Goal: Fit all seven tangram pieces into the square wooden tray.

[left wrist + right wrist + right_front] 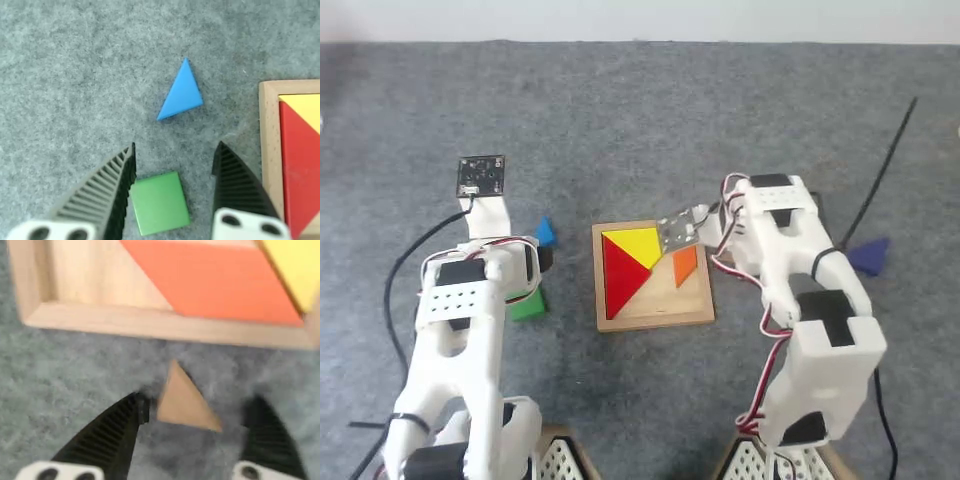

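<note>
On the grey counter (620,120), the left gripper (176,145) is hovering, jaws spread, over the green square (159,202) at 9 o'clock of the tray (655,318), while the right gripper (199,399) is straddling, jaws spread, a tan triangle (182,407) lying just outside the rim near 3 o'clock.

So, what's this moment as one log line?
tray: red, yellow, orange in | left gripper: open over green square | right gripper: open around tan triangle | blue triangle: loose

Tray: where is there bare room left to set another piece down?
In the tray, bare wood lies along its near rim, bordered by the red triangle and orange piece. The far side is crowded: yellow triangle, right gripper.
</note>
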Controlling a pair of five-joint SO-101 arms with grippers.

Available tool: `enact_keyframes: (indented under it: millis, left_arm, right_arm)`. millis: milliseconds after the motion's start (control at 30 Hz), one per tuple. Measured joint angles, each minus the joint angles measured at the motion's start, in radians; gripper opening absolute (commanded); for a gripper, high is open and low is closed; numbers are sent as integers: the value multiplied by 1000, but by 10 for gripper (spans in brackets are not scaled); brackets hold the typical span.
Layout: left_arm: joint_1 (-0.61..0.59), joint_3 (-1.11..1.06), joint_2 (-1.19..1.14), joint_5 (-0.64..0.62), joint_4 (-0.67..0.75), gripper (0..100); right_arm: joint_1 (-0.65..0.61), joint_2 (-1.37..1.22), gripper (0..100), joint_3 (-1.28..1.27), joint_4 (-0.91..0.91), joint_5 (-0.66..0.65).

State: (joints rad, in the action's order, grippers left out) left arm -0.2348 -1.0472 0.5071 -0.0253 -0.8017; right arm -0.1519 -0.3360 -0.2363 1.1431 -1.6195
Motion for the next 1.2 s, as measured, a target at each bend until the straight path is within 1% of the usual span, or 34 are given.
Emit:
enact_keyframes:
  millis: [233, 300, 467, 567, 700, 767, 867, 1067, 1200]
  left_arm:
    - [0, 0, 0, 0, 0, 246]
    - [0, 0, 0, 0, 0, 246]
    - [0, 0, 0, 0, 0, 246]
    - [0, 0, 0, 0, 0, 246]
    - [0, 0, 0, 0, 0, 246]
    - [0, 0, 0, 0, 0, 246]
    - [0, 0, 0, 0, 0, 246]
    - [0, 0, 0, 0, 0, 246]
    - [0, 0, 0, 0, 0, 246]
  right_arm:
    - [26, 17, 148, -5, 87, 3]
    - [26, 17, 148, -3, 87, 55]
    - [26, 23, 154, -11, 94, 250]
    - [26, 21, 193, 14, 160, 284]
    - [28, 20, 252, 68, 302, 295]
    - [25, 20, 284, 77, 324, 302]
    - [0, 20, 314, 83, 325, 373]
    - [-34, 20, 315, 83, 270, 594]
    - [-46, 20, 314, 83, 256, 640]
